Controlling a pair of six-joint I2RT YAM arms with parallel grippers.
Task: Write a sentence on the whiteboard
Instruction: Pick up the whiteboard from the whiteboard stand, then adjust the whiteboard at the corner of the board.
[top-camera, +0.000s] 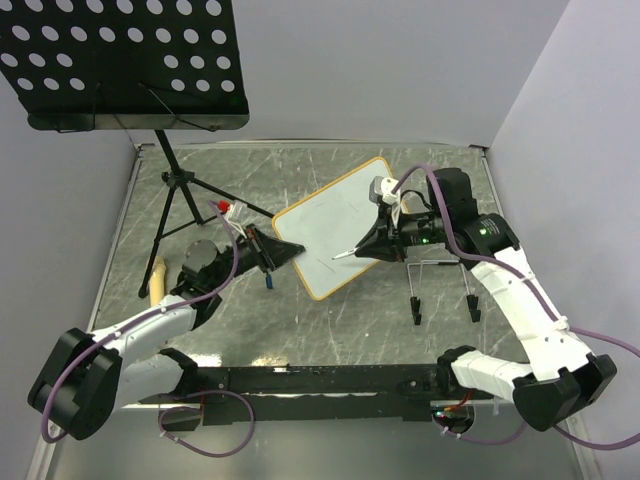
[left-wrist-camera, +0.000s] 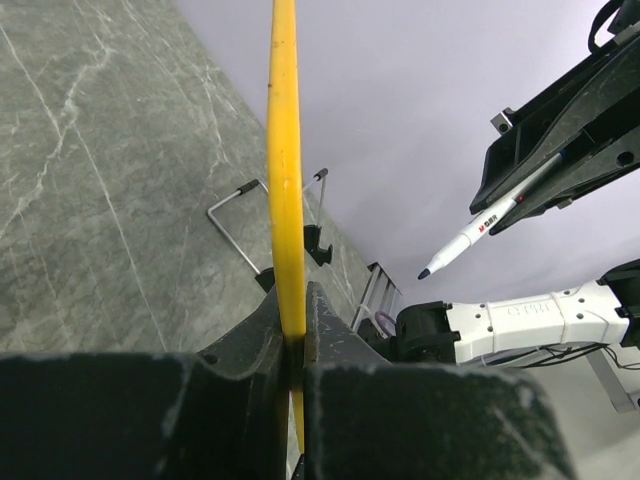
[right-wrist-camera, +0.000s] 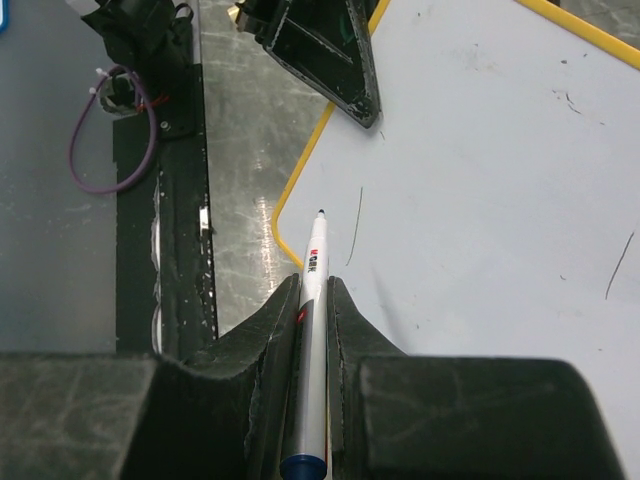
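Whiteboard (top-camera: 335, 222) is seen at centre of the surface (top-camera: 300, 165), long axis running 7 to 1 o'clock in the top view. It is a flat rectangle with rounded corners and a thin yellow-tan frame. White face is smooth, marked only by a few thin dark strokes. In the left wrist view the board (left-wrist-camera: 285, 150) is seen edge-on as a narrow yellow strip.

The board's 8 o'clock edge is clamped in the left claw (top-camera: 272, 250), black fingers (left-wrist-camera: 255, 345) pressed to both faces. Whether the far edge rests on the surface cannot be told.

At the board's 4 o'clock edge the right claw (top-camera: 372, 243) is clenched on a marker (right-wrist-camera: 315, 290), which has a white barrel and dark tip and points toward 8 o'clock over the face. In the left wrist view the marker tip is seen apart from the board.

Open room: bare grey marbled stone, glossy and scratched, lies at 12 o'clock of the board up to the back wall.

At 4 o'clock, just beside the right arm, a thin wire rack (top-camera: 440, 282) with black feet is noted. At 10 o'clock a black perforated music-stand tray (top-camera: 130, 60) overhangs the surface, its tripod legs (top-camera: 172, 205) near the left claw.
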